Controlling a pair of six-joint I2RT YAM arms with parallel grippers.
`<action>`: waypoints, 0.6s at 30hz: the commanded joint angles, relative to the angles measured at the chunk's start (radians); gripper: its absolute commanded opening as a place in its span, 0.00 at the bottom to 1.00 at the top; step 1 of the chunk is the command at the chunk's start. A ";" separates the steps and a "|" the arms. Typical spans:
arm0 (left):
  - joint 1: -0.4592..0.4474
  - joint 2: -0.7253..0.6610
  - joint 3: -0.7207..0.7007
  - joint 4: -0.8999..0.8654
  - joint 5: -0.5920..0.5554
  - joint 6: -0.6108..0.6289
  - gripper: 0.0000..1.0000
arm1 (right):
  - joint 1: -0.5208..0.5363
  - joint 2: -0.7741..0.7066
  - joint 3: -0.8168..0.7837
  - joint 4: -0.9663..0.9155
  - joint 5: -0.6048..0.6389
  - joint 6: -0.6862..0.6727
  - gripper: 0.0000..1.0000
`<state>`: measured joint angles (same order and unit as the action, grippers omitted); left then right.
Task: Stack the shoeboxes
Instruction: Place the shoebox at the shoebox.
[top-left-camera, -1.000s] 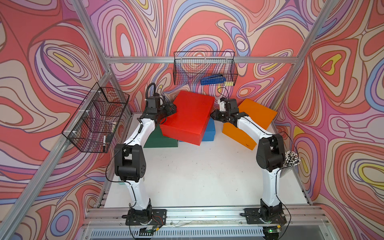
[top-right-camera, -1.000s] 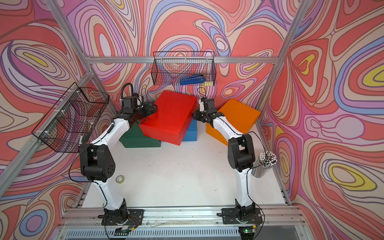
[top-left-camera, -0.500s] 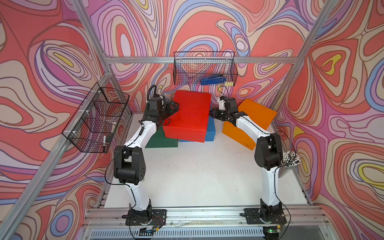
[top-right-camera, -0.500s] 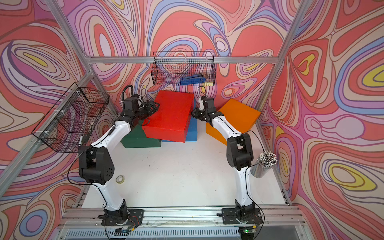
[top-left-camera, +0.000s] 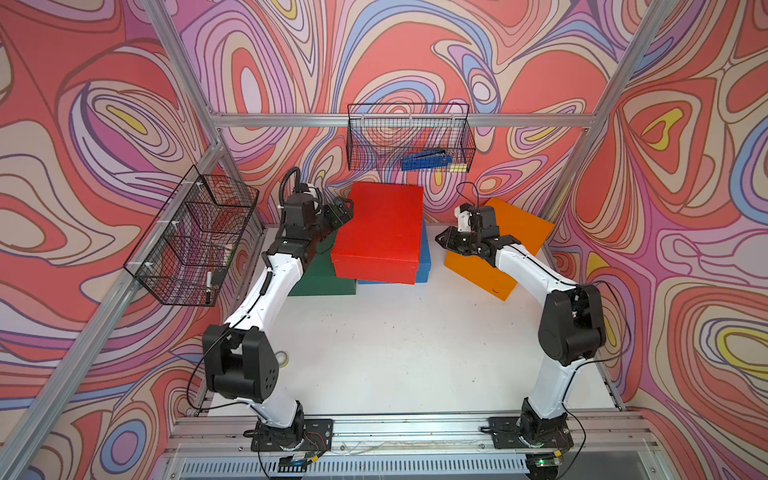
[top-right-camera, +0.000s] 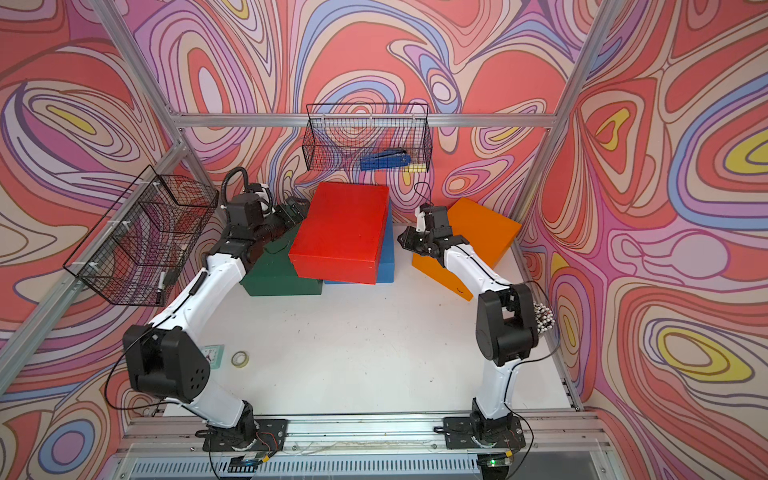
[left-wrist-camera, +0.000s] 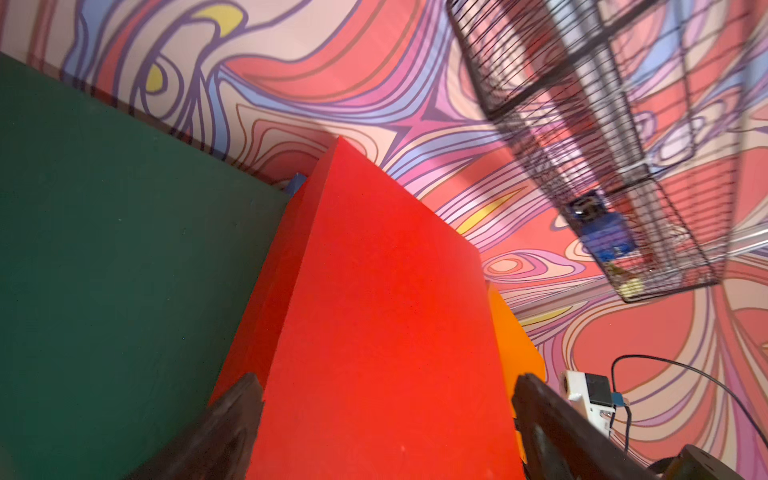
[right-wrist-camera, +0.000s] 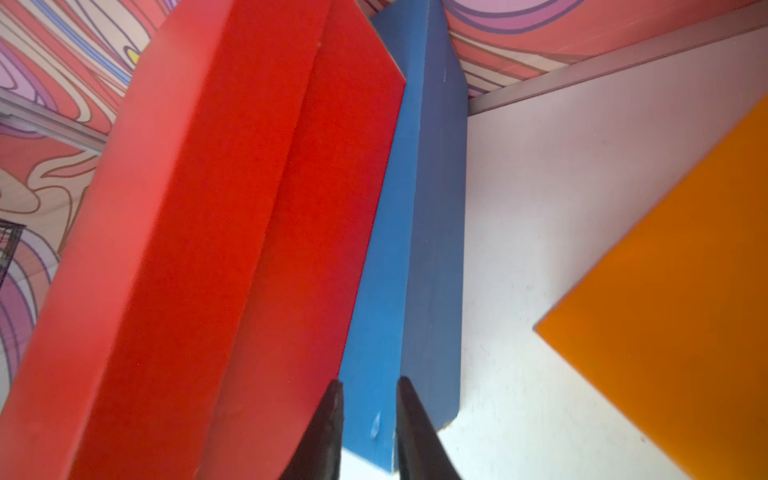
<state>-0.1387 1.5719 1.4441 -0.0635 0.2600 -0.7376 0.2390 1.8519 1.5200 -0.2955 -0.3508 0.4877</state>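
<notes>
Frame centre: red box (top-left-camera: 380, 226) lies on blue (top-left-camera: 424, 253) (partly over green (top-left-camera: 322, 280)); left fingers (left-wrist-camera: 232, 419) wide, apparently freeing it; right fingers (right-wrist-camera: 324, 428) narrow, empty.

**YAM pair: cosmetics**

White links on left arm (top-left-camera: 270, 286) and right arm (top-left-camera: 528, 270). Black joint housings (top-left-camera: 241, 370), black base plates (top-left-camera: 320, 428) with loose wiring. Black cables (top-left-camera: 284, 183) routed externally. On left gripper (left-wrist-camera: 386, 378) and right gripper (right-wrist-camera: 370, 382), dark tapered fingers (right-wrist-camera: 324, 436).

no legible text or labels anywhere
</notes>
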 joint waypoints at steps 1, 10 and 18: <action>-0.006 -0.097 -0.074 -0.033 -0.047 0.020 0.97 | 0.004 -0.073 -0.076 0.001 0.022 -0.020 0.25; -0.012 -0.194 -0.263 -0.041 -0.046 -0.012 0.96 | 0.003 -0.150 -0.183 0.021 -0.036 -0.018 0.20; -0.053 -0.107 -0.239 0.000 0.027 -0.024 1.00 | 0.003 -0.097 -0.174 0.035 -0.078 -0.018 0.20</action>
<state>-0.1688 1.4269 1.1774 -0.0917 0.2546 -0.7410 0.2398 1.7306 1.3399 -0.2787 -0.4034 0.4763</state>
